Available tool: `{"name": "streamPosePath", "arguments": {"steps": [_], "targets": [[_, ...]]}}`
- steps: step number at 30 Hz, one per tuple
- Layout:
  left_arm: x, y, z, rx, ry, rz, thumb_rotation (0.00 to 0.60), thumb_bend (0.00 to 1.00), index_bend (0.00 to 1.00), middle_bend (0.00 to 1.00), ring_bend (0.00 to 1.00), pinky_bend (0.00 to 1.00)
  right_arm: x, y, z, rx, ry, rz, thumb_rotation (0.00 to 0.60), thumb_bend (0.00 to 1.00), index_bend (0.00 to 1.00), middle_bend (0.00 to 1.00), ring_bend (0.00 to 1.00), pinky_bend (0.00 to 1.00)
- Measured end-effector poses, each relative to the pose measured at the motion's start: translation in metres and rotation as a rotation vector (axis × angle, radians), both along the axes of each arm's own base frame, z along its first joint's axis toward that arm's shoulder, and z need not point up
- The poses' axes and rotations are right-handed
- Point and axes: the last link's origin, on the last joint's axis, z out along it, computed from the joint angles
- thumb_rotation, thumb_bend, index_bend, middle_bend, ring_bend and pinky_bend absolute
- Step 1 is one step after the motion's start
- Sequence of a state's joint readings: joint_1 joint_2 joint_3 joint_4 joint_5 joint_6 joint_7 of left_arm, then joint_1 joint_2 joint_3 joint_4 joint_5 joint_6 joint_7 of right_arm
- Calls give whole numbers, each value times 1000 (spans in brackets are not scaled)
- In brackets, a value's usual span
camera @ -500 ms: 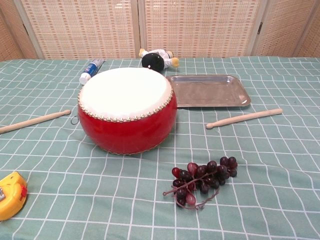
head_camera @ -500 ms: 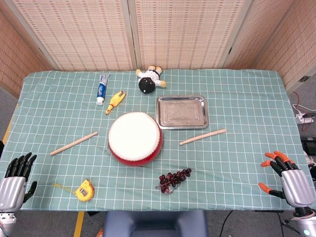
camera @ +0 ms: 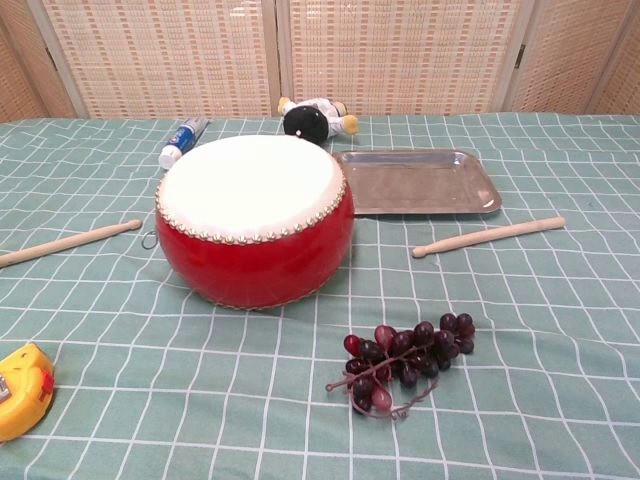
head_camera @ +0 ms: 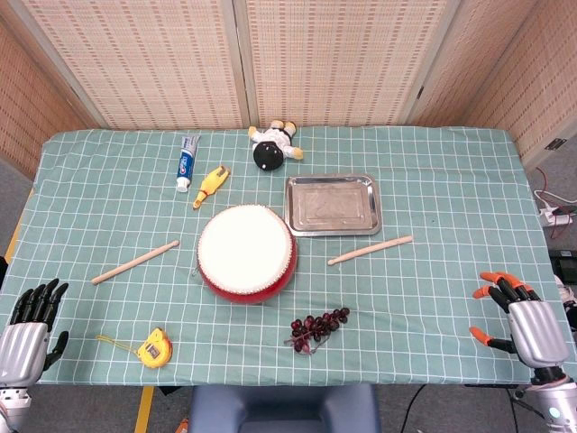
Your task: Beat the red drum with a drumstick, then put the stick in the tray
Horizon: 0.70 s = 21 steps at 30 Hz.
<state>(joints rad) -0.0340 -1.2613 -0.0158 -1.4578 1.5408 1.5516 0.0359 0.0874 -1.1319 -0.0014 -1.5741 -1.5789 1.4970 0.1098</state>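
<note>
The red drum (head_camera: 246,253) (camera: 253,217) with a white skin stands mid-table. One wooden drumstick (head_camera: 370,250) (camera: 488,236) lies to its right, just in front of the empty metal tray (head_camera: 333,204) (camera: 418,181). A second drumstick (head_camera: 135,262) (camera: 67,243) lies to the drum's left. My left hand (head_camera: 27,329) hovers at the near left table edge, fingers spread, holding nothing. At the near right edge my right hand (head_camera: 521,321), with orange fingertips, is likewise spread and holds nothing. Both hands are far from the sticks and absent from the chest view.
A bunch of dark grapes (head_camera: 319,327) (camera: 408,360) lies in front of the drum. A yellow tape measure (head_camera: 154,347) (camera: 22,388) sits near left. At the back are a toothpaste tube (head_camera: 187,161), a yellow rubber chicken (head_camera: 211,186) and a doll (head_camera: 275,144).
My right hand has shifted very slightly in the head view; my left hand has stayed where it was. Nothing on the table has moved.
</note>
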Motion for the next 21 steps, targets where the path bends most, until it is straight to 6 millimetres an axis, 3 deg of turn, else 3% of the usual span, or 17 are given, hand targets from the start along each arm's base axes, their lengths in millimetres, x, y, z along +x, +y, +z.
{"name": "streamPosePath", "arguments": {"steps": [6,16,21], "targets": [[-2,-4,2,8,-4,14,600,369,0,0,0,0,19,-43,-20,80,42,56,600,112,449,210,159,291],[-10,-6,3,8,1,49,600,368,0,0,0,0,52,-137,-94,224,140,137,600,177,471,210,90,213],[-12,-5,4,8,3,59,600,368,0,0,0,0,64,-171,-128,262,195,147,600,220,471,210,84,207]]}}
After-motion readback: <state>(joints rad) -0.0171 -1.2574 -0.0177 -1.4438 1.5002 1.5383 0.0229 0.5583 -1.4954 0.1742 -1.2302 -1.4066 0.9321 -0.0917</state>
